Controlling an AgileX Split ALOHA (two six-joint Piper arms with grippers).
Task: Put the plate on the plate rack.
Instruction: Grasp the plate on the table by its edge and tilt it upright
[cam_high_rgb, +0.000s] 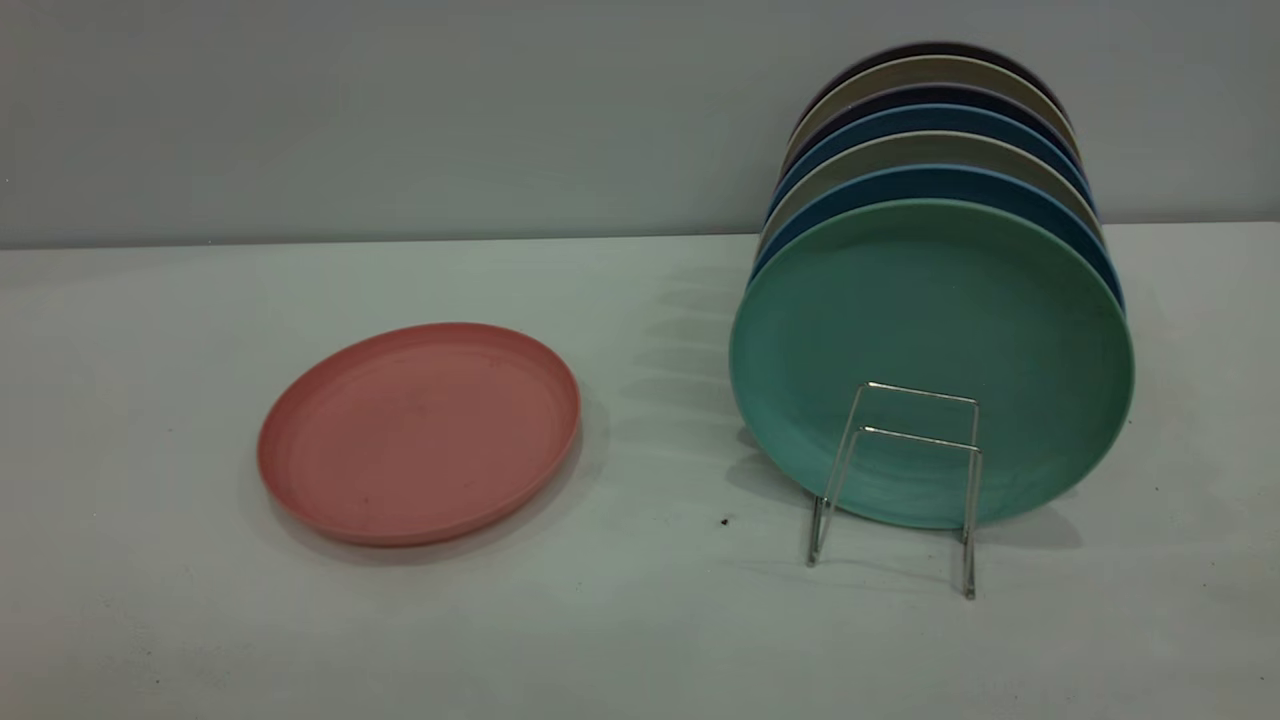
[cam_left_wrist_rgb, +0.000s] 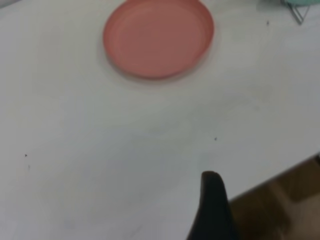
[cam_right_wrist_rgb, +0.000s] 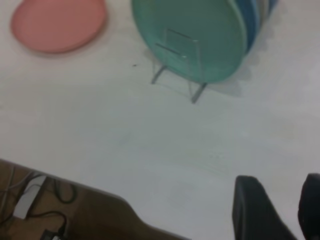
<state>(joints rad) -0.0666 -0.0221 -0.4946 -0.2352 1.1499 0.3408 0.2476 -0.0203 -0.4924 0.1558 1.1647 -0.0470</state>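
The salmon-pink plate (cam_high_rgb: 420, 432) lies flat on the white table, left of centre; it also shows in the left wrist view (cam_left_wrist_rgb: 159, 36) and the right wrist view (cam_right_wrist_rgb: 59, 24). The silver wire plate rack (cam_high_rgb: 920, 437) stands at the right, and its two front loops are empty. The rack shows in the right wrist view too (cam_right_wrist_rgb: 196, 93). Neither gripper is in the exterior view. My left gripper (cam_left_wrist_rgb: 214, 210) hangs near the table's front edge, far from the plate. My right gripper (cam_right_wrist_rgb: 280, 187) is open and empty, above the table in front of the rack.
A teal-green plate (cam_high_rgb: 930, 330) stands upright in the rack, with several blue, beige and dark plates behind it. The wall runs behind the table. The table's front edge (cam_left_wrist_rgb: 272, 182) lies near both grippers, with cables (cam_right_wrist_rgb: 30, 200) on the floor below.
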